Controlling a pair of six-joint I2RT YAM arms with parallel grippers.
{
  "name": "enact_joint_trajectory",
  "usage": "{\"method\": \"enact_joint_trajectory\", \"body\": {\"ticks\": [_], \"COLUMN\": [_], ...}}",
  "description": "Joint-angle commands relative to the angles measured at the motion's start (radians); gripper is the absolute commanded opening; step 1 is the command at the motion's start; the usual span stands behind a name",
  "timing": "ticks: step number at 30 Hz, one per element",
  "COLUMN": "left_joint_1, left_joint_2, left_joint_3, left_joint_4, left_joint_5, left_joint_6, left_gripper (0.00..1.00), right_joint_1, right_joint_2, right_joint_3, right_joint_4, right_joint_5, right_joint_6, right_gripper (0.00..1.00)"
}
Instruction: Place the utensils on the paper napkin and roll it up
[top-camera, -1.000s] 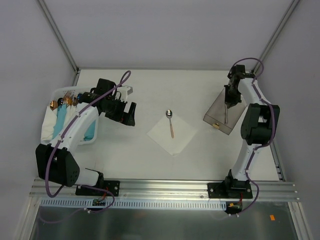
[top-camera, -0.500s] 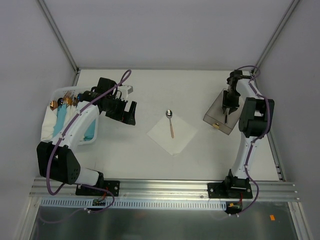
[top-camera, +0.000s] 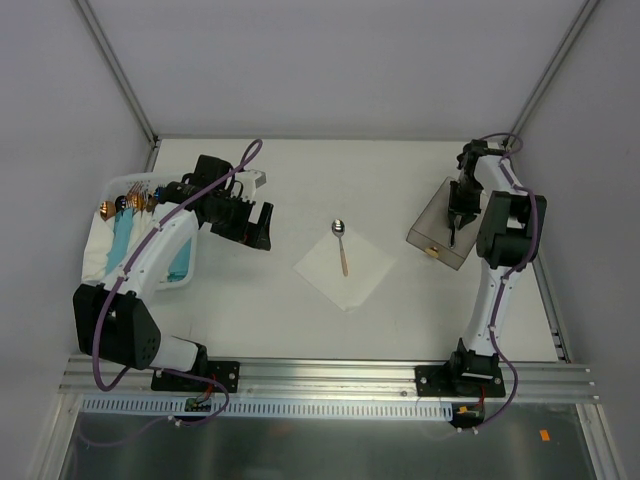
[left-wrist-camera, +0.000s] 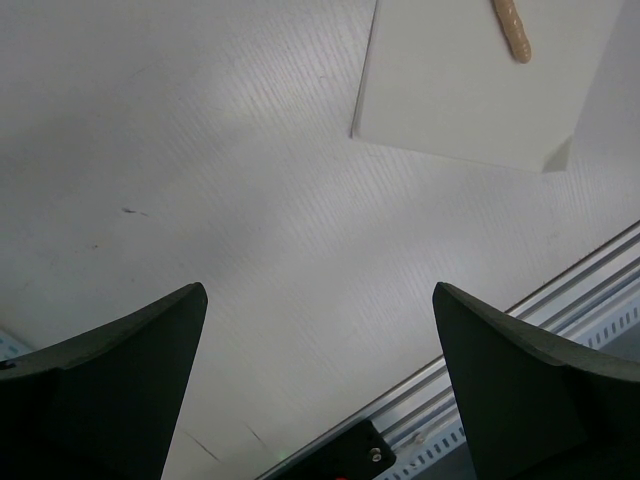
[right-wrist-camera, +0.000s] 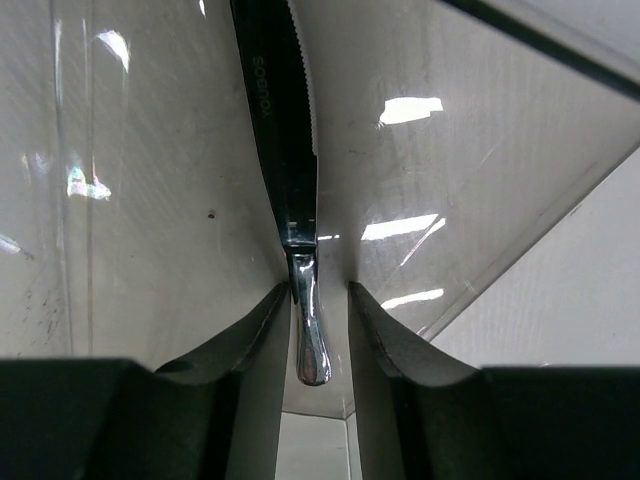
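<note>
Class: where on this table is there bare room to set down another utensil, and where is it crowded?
Bare table lies between the paper napkin and the near rail, and behind the spoon. The napkin's halves beside the spoon are free. Crowded: the left tray and the clear tray, where the right gripper flanks a knife.

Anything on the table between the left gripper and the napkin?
No. In the top view, only bare table separates the left gripper from the napkin; the left wrist view shows the same.

white arm links (top-camera: 150, 262) with black joints (top-camera: 512, 232), purple cables, black wedge-shaped fingers (left-wrist-camera: 110, 385).
</note>
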Motion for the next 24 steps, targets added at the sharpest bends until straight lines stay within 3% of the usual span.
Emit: {"method": "enact_joint_trajectory", "body": {"ticks": [1, 7, 11, 24], "left_joint_1": [0.003, 0.005, 0.003, 0.005], "left_joint_2": [-0.024, -0.021, -0.020, -0.015], "left_joint_3": [0.006, 0.009, 0.011, 0.011], "left_joint_4": [-0.014, -0.015, -0.014, -0.015], "left_joint_5": [-0.015, -0.030, -0.043, -0.043], "left_joint_6": [0.003, 0.003, 0.002, -0.009], "left_gripper": [0.99, 0.99, 0.99, 0.99], "right_joint_1": [0.007, 0.018, 0.035, 0.043], "right_joint_2": [0.020, 0.026, 0.025, -0.176], "right_joint_3": [0.027, 0.032, 0.024, -0.013], "right_joint_4": [-0.058, -0.084, -0.096, -0.096], "right_joint_5": [-0.001, 0.022, 0.044, 0.041], "right_joint_6": [0.014, 0.005, 0.001, 0.006], "right_gripper": [0.33, 0.17, 0.00, 0.00]}}
